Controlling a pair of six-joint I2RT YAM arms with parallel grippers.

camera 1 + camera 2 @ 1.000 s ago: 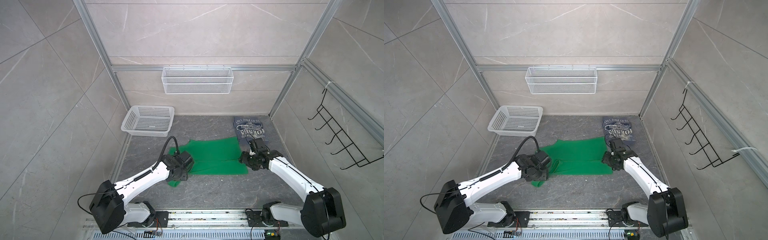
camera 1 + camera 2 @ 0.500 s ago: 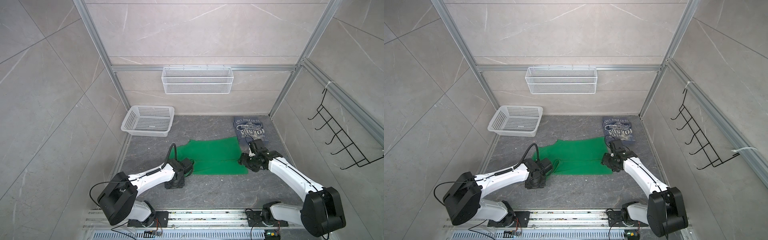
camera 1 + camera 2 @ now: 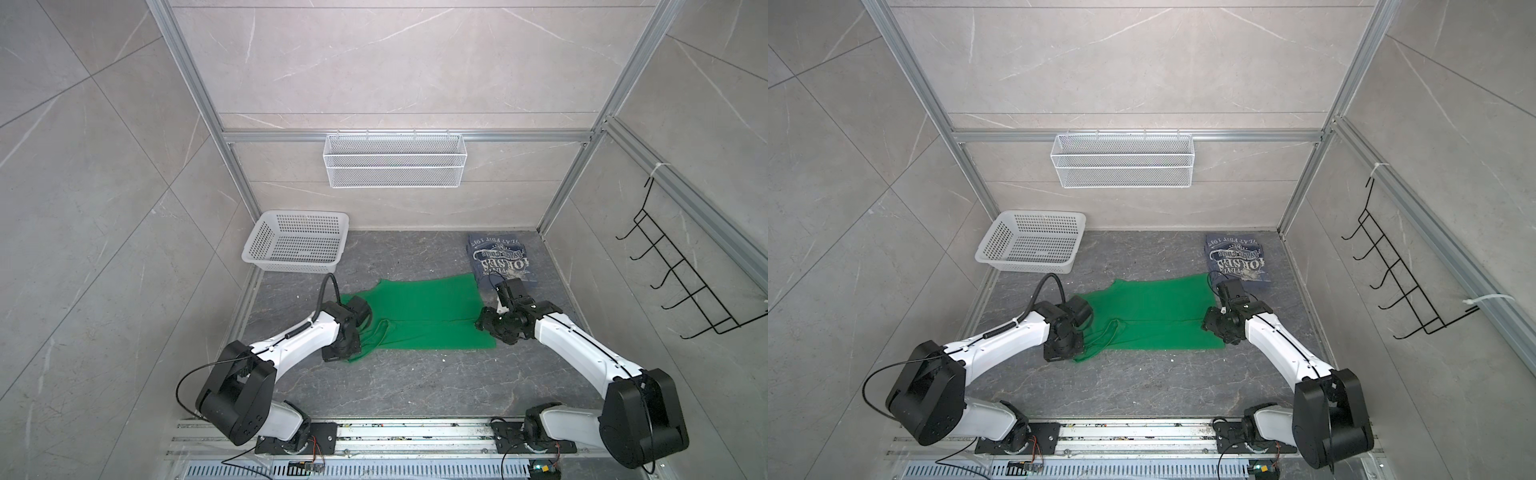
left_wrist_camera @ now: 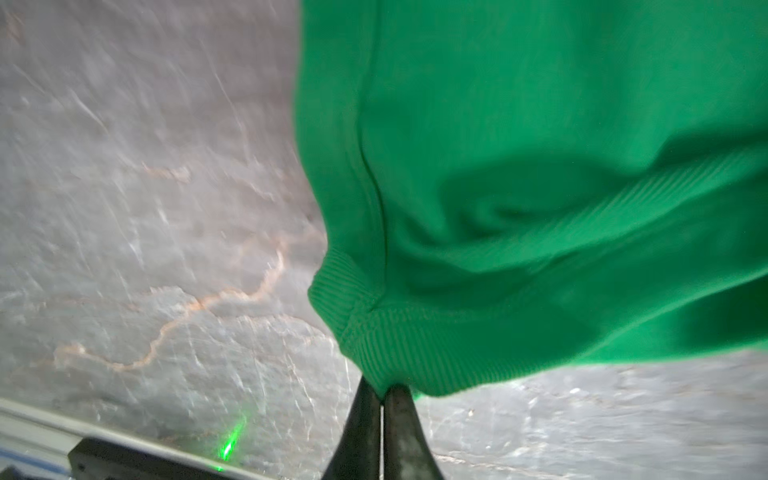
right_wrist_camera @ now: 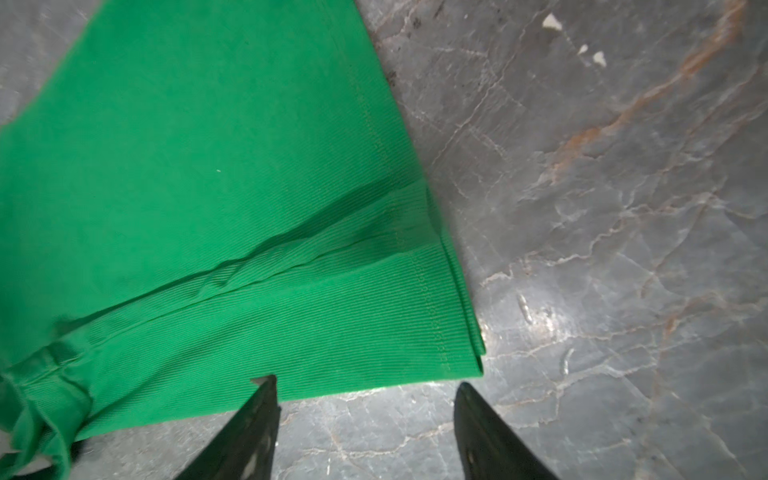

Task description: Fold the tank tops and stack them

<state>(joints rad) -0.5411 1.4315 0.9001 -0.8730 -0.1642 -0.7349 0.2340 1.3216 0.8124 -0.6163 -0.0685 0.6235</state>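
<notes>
The green tank top [image 3: 428, 316] [image 3: 1158, 316] lies spread on the grey floor mid-cell, straps to the left and hem to the right. My left gripper [image 4: 381, 390] is shut on the ribbed edge of its near left strap [image 4: 415, 353]; in both top views the wrist [image 3: 338, 353] hides the jaws. My right gripper [image 5: 365, 384] stands open just off the near hem corner [image 5: 473, 357], one fingertip [image 5: 268, 380] at the cloth's edge, nothing between the fingers. The slate-blue tank top [image 3: 498, 259] [image 3: 1237, 259] lies folded at the back right, print up.
A white perforated basket [image 3: 297, 245] sits at the back left. A white wire shelf [image 3: 395, 160] hangs on the back wall and a black hook rack [image 3: 685, 291] on the right wall. The arms' base rail [image 3: 374, 432] runs along the front.
My left gripper dropped to the green top's near left strap and closed on it. The right arm has hardly moved and stays open.
</notes>
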